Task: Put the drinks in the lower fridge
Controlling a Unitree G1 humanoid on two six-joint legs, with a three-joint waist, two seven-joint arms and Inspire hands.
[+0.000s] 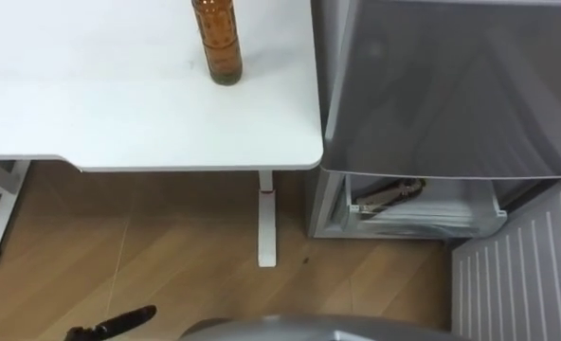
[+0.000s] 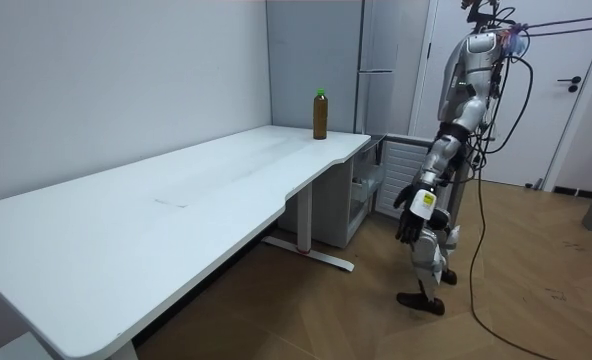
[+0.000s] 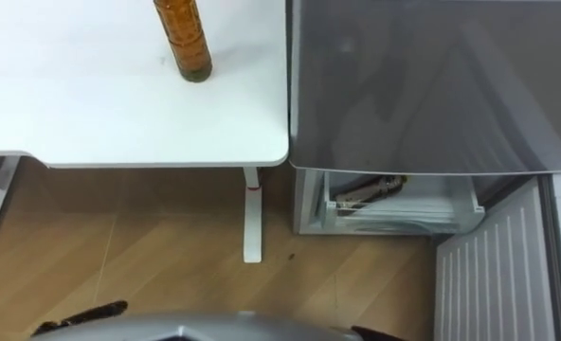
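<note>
A bottle of brown drink point(image 1: 216, 43) stands upright on the white table point(image 1: 119, 114), near its right-hand end; in the room view the bottle point(image 2: 320, 114) has a green cap. To the right of the table is the grey fridge point(image 1: 451, 85). Its lower compartment point(image 1: 423, 216) is open, and a brownish bottle point(image 1: 391, 194) lies on the clear shelf inside. I stand facing the fridge and the table's end. My left hand point(image 2: 414, 212) is moving low in front of me with relaxed fingers, holding nothing.
The lower fridge door point(image 1: 517, 284) is swung open to my right, over the wooden floor point(image 1: 167, 246). A white table leg point(image 1: 266, 223) stands close to the fridge's left side. A white room door point(image 2: 566, 90) is behind me.
</note>
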